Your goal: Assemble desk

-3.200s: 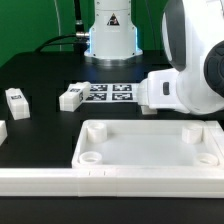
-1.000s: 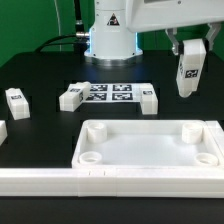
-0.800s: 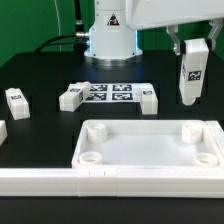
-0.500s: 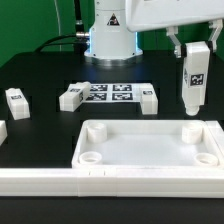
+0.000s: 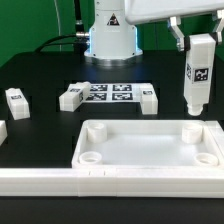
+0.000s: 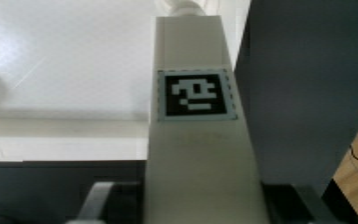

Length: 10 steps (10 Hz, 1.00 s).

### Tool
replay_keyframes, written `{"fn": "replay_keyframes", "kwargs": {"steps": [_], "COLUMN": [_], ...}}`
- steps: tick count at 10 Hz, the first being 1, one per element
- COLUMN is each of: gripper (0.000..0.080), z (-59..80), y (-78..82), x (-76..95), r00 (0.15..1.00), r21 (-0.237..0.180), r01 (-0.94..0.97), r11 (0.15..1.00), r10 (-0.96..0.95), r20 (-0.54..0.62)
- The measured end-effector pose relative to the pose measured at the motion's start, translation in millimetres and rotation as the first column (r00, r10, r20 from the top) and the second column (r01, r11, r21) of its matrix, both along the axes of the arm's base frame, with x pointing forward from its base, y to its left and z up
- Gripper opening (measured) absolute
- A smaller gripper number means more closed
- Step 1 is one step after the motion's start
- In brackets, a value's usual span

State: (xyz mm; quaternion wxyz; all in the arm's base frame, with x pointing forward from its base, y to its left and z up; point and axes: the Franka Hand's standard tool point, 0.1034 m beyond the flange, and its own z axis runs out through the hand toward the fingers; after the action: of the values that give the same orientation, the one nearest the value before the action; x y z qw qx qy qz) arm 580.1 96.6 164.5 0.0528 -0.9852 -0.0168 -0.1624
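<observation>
The white tray-like desk tabletop [image 5: 150, 150] lies at the front of the black table, round sockets at its corners. My gripper [image 5: 196, 42] is shut on a white square tagged leg [image 5: 196, 78] and holds it upright over the tabletop's far corner socket [image 5: 193, 131] on the exterior view's right, the leg's lower end just above it. In the wrist view the leg [image 6: 201, 120] fills the middle with its tag facing the camera, and the tabletop [image 6: 69, 70] lies behind it. Three more legs lie on the table [image 5: 16, 101] [image 5: 71, 96] [image 5: 148, 97].
The marker board [image 5: 108, 93] lies flat behind the tabletop, between two loose legs. The robot base [image 5: 110, 35] stands at the back. A small white piece [image 5: 3, 132] sits at the exterior view's left edge.
The gripper has lifted the leg from the table, turned it upright and carried it toward the exterior view's right, over the tabletop's far corner socket.
</observation>
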Motion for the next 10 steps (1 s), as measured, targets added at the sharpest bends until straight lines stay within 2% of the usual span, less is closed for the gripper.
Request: {"fn": "replay_keyframes", "kwargs": {"steps": [1, 2, 3, 4, 5, 8, 10], "gripper": [0.0290, 0.0290, 0.0290, 0.0290, 0.0290, 0.0290, 0.0290], "z": [-0.4, 1.6, 8.3, 10.3, 8.6, 5.1, -0.9], "y": [-0.6, -2.8, -3.4, -4.6, -4.6, -3.4, -1.8], "x": [1.0, 12.5, 32.6, 51.6, 63.3, 58.1, 63.8], "r00": [1.000, 0.998, 0.997, 0.993, 0.991, 0.992, 0.990], "r21": [-0.004, -0.027, -0.038, -0.048, -0.051, -0.050, -0.055], "r01": [-0.008, -0.054, -0.080, -0.112, -0.120, -0.121, -0.137], "r11": [1.000, 0.998, 0.996, 0.993, 0.991, 0.991, 0.989], "r10": [0.008, 0.054, 0.081, 0.114, 0.123, 0.123, 0.139], "r20": [0.000, 0.008, 0.015, 0.037, 0.048, 0.039, 0.037]}}
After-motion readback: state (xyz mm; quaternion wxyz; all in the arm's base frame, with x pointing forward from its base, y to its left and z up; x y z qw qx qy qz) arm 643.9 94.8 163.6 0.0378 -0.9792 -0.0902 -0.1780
